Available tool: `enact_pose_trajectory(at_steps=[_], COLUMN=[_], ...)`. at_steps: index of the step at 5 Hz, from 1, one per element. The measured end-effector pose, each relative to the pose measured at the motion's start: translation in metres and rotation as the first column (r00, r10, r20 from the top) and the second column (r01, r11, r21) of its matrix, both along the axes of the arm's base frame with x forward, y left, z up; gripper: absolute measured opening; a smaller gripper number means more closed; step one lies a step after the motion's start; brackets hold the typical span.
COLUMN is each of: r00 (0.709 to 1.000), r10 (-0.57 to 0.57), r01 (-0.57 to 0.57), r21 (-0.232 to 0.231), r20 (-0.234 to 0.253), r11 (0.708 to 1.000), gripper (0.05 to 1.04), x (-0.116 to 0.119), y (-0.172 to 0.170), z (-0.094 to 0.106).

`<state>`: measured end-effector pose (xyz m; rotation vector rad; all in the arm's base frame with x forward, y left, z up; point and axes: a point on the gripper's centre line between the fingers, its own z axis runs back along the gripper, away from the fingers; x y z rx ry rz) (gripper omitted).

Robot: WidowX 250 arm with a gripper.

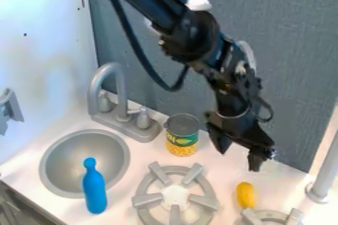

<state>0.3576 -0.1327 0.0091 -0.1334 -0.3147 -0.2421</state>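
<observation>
The black gripper (239, 159) hangs over the counter at the right of centre, its two fingertips spread apart with nothing between them. Just left of it, near the back panel, a can with a green and yellow label (182, 136) stands upright. Below and slightly right of the gripper lies a small yellow object (246, 195), touching or close to the edge of a burner. A blue bottle-shaped object (94, 186) lies at the right rim of the sink, farther to the left.
The round grey sink (55, 156) is at the left, with a grey faucet (111, 91) behind it. A grey stove burner (149, 198) sits at front centre, a second burner (271, 215) at the lower right. A grey post (323, 169) rises at the right edge; a dark panel (290, 61) stands behind.
</observation>
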Motion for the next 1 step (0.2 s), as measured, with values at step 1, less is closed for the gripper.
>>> enact_pose_trajectory(at_steps=[1], r00=[0.998], r10=[-0.024], r01=[0.027], r21=[0.060], r20=[-0.057], r11=[0.998], gripper=[1.004], x=[0.0077], y=[0.0024], z=[-0.0201])
